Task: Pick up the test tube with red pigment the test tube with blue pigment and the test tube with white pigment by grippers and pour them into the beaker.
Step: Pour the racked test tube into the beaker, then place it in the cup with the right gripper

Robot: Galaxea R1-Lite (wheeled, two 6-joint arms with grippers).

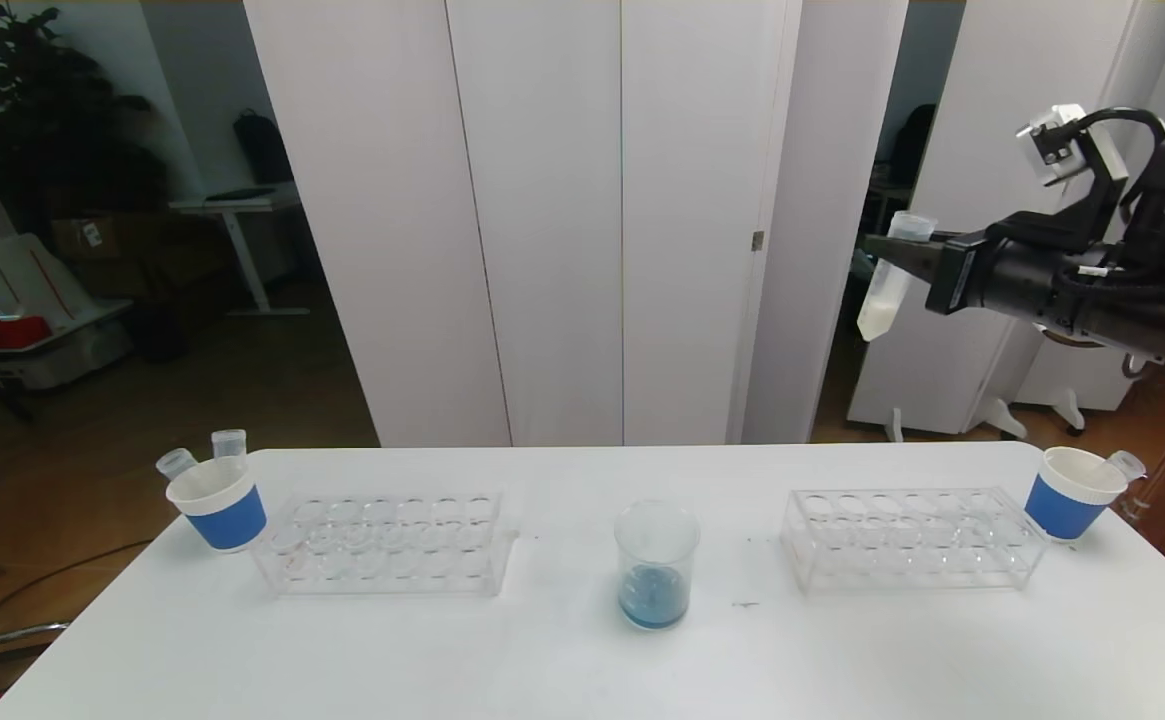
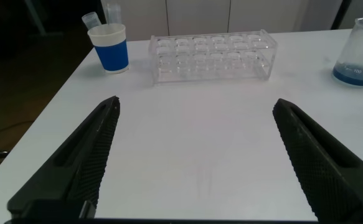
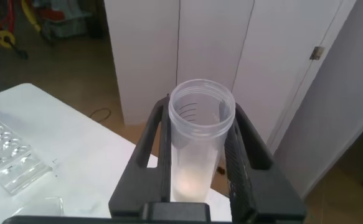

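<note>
My right gripper point(image 1: 902, 258) is raised high above the table's far right and is shut on the test tube with white pigment point(image 1: 886, 292), which hangs nearly upright with whitish liquid at its bottom; the right wrist view shows its open mouth point(image 3: 201, 106) between the fingers point(image 3: 240, 155). The beaker point(image 1: 655, 565) stands at the table's middle with blue liquid in it; it also shows in the left wrist view point(image 2: 360, 53). My left gripper point(image 2: 195, 109) is open and empty over bare table, out of the head view. No tube with blue or red pigment shows.
Two clear tube racks stand left point(image 1: 387, 543) and right point(image 1: 910, 538) of the beaker. A blue paper cup point(image 1: 219, 503) with two tubes stands at the far left, another point(image 1: 1070, 493) with one tube at the far right. White panels stand behind the table.
</note>
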